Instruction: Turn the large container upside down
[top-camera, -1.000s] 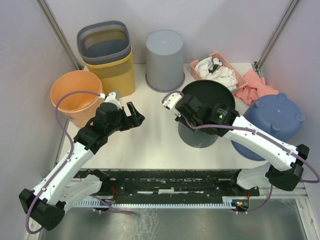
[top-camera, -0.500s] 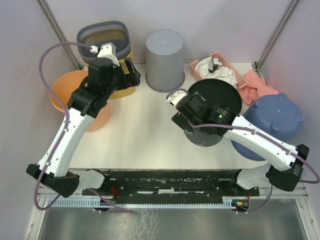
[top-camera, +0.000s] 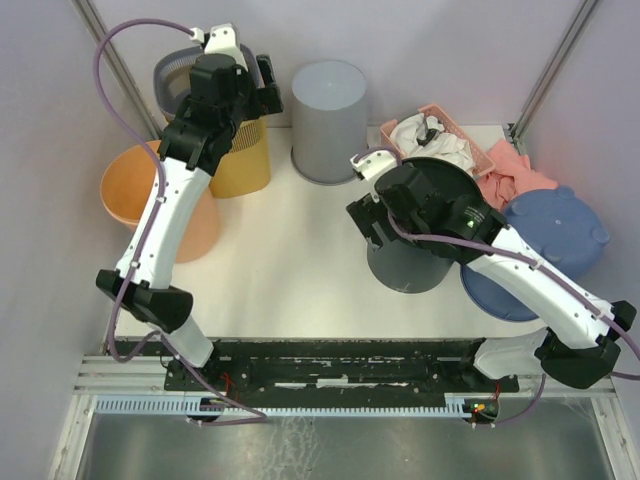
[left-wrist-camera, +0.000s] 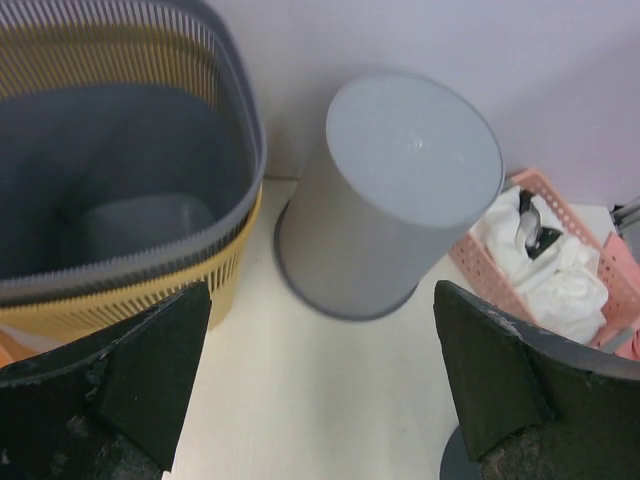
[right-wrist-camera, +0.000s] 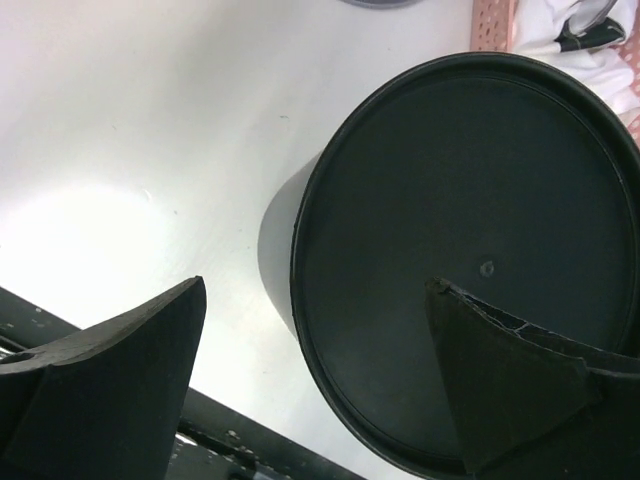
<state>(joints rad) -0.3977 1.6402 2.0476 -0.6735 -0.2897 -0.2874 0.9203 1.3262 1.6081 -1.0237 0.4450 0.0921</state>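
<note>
The large container (top-camera: 405, 268) is a dark grey round bin standing mouth down on the white table, right of centre. Its flat base (right-wrist-camera: 470, 200) faces up in the right wrist view. My right gripper (top-camera: 372, 226) hovers over its left rim, open, with nothing between its fingers (right-wrist-camera: 120, 370); one finger is over the table, the other over the base. My left gripper (top-camera: 268, 88) is raised at the back of the table, open and holding nothing. In the left wrist view my left gripper (left-wrist-camera: 320, 330) looks toward the baskets and the light grey bin.
A light grey cylinder bin (top-camera: 328, 120) stands mouth down at the back. Left of it a grey slatted basket sits nested in a yellow one (top-camera: 225, 155), beside an orange bucket (top-camera: 140, 190). At the right are a pink basket of cloths (top-camera: 430, 135), a pink rag (top-camera: 515, 180) and an overturned blue tub (top-camera: 550, 240).
My right gripper has opened and let go of the dark container, which has settled base up. My left arm has swung up and back from mid-table to the baskets.
</note>
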